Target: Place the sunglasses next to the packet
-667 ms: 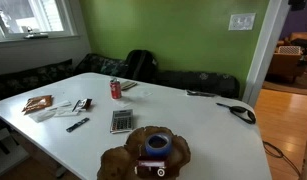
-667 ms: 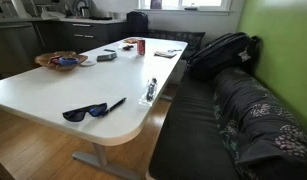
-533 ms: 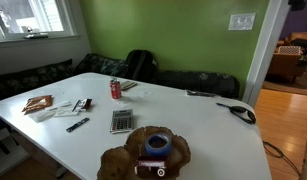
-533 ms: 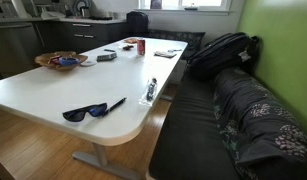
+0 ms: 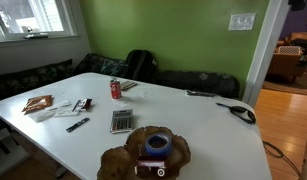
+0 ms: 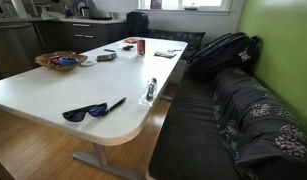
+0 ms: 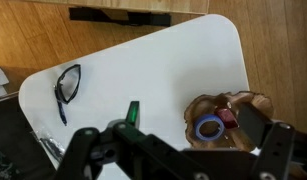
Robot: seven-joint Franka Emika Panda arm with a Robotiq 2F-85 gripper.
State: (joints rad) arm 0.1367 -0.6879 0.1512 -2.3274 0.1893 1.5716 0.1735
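The black sunglasses lie at one rounded end of the white table. They also show in an exterior view and in the wrist view. A brownish packet lies at the opposite end of the table, far from them. My gripper shows only in the wrist view. It is high above the table, open and empty, with its fingers spread wide. The sunglasses are off to its upper left. The arm is out of view in both exterior views.
A wooden bowl holds a blue tape roll. A calculator, a red can, a dark pen and papers lie on the table. A thin dark stick lies beside the sunglasses. A bench with bags runs along the table.
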